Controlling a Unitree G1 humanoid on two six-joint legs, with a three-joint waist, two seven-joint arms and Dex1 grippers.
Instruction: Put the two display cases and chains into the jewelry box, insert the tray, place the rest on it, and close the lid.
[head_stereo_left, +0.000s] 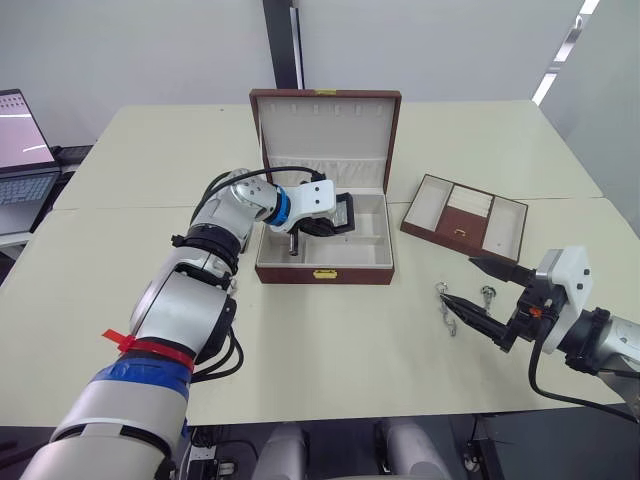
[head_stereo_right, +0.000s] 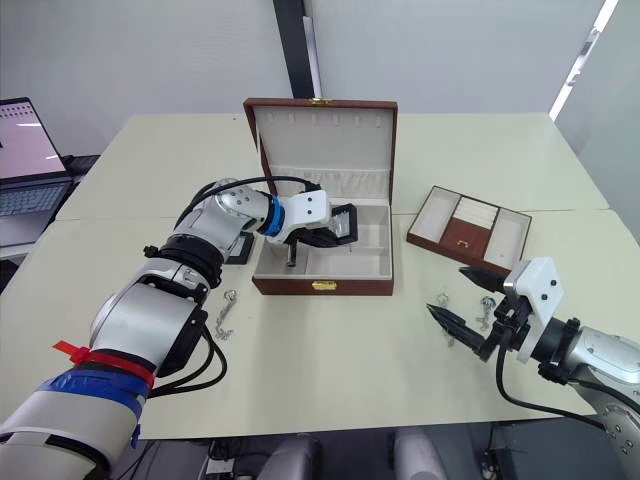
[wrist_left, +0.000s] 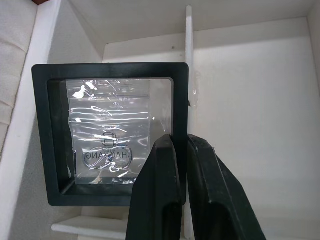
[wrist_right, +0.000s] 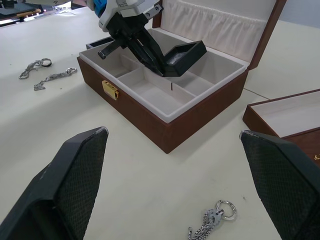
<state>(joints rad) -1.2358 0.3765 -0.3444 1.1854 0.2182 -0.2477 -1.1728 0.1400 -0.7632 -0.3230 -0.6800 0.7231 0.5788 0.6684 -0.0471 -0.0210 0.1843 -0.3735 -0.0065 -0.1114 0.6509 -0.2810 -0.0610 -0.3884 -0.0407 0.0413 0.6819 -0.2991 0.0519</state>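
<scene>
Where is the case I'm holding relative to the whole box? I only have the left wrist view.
Observer: The display case hangs tilted over the back compartments of the open jewelry box.
Operator: Where's the second one?
Observer: A black case lies on the table against the box's left side, partly hidden.
Operator: And the chains?
Observer: Some chains lie left of the box's front; others lie to its right, by the right gripper.

Black-framed display case (wrist_left: 110, 132) tilted over the open jewelry box (head_stereo_left: 322, 262), tray (head_stereo_left: 464, 215) and chains (head_stereo_left: 446, 305) outside it
</scene>
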